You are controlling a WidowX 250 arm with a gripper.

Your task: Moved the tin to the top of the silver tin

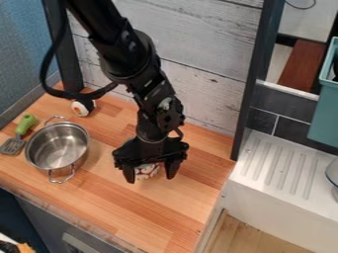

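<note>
The black gripper point(150, 174) hangs low over the middle of the wooden counter, pointing down. Its two fingers are spread apart, one on either side of a small tin point(147, 171) with a red and white pattern. The gripper's body covers the tin's upper part, and a small gap shows between the tin and the right finger. Left of the gripper stands the silver tin point(58, 146), a shiny round pot with two wire handles and an open top.
A spatula with a green handle point(25, 124) lies left of the pot. Near the back wall is a small white and black round object point(82, 107). The counter's right edge meets a white ridged drainboard point(284, 173), with a teal bin point(323, 116) above it.
</note>
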